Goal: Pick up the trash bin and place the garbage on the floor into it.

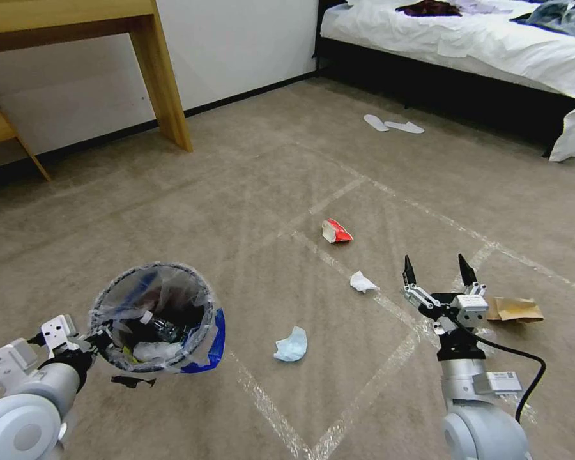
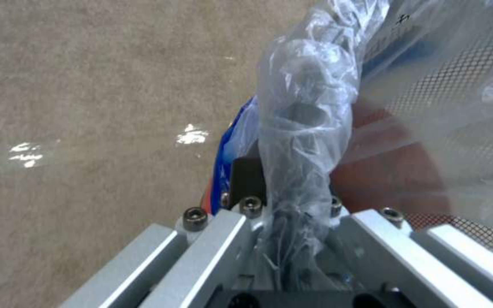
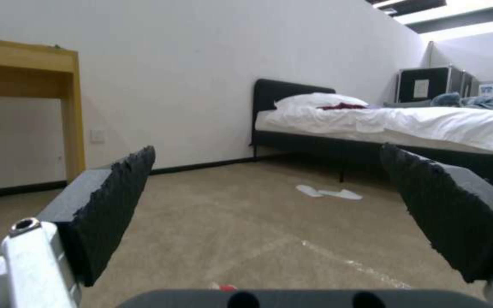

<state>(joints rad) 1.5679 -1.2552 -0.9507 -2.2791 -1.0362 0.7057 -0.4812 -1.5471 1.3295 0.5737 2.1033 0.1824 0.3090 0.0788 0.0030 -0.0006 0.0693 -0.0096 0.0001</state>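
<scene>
- Lower left of the head view: the small round plastic-lined trash bin with a blue patch is off the carpet, its rim pinched in the left gripper, litter inside.
- On the beige taped carpet, mid-frame: a blue crumpled mask, white crumpled tissue, red-white crushed carton.
- Lower right: the right gripper hovers, fingers spread wide and empty, a brown paper bag just beside it.
- Upper right: flat white slippers near the bed.
</scene>
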